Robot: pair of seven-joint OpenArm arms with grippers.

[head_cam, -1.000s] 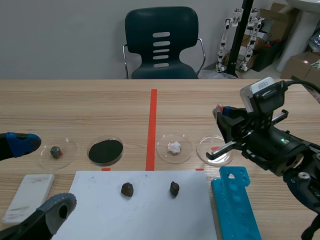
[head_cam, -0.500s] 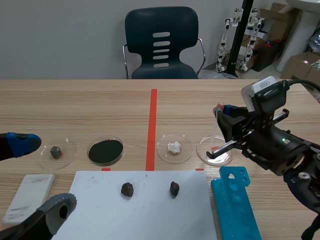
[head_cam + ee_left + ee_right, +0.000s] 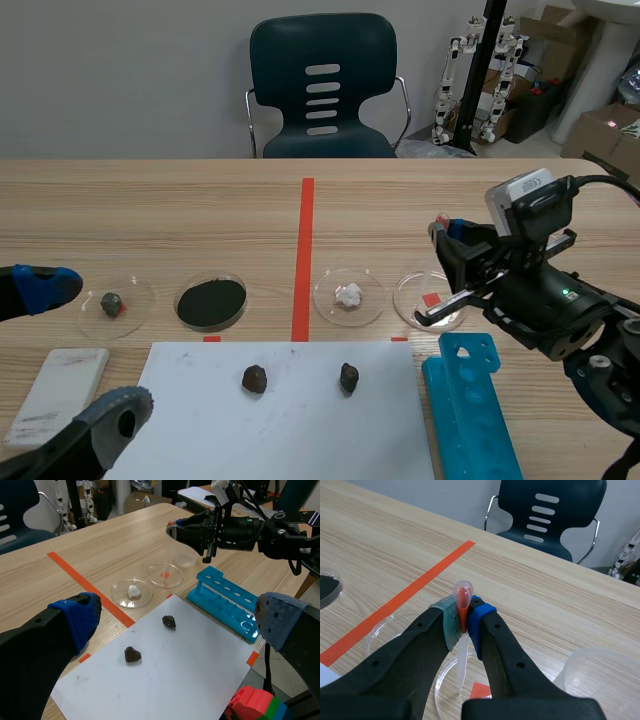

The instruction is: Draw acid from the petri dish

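Note:
My right gripper (image 3: 446, 235) is shut on a clear pipette (image 3: 462, 652) with a red bulb (image 3: 463, 594), pinched between the two pads (image 3: 447, 622). The pipette hangs tip down over a clear petri dish (image 3: 408, 296) with a red tape square showing through it. In the left wrist view the stem (image 3: 168, 550) points down into that dish (image 3: 173, 580). Whether the tip touches liquid I cannot tell. My left gripper (image 3: 75, 350) stands open at the table's near left, far from the dish, with nothing between its fingers.
Three more dishes stand in the row: white lump (image 3: 349, 296), black powder (image 3: 211, 302), small rock (image 3: 113, 303). White paper (image 3: 290, 420) carries two dark rocks (image 3: 254, 378). A blue tube rack (image 3: 470, 405) lies beside my right arm, a clear beaker (image 3: 600, 672) behind it.
The right arm has sunk slightly with the pipette still in its grip. The left arm has not moved.

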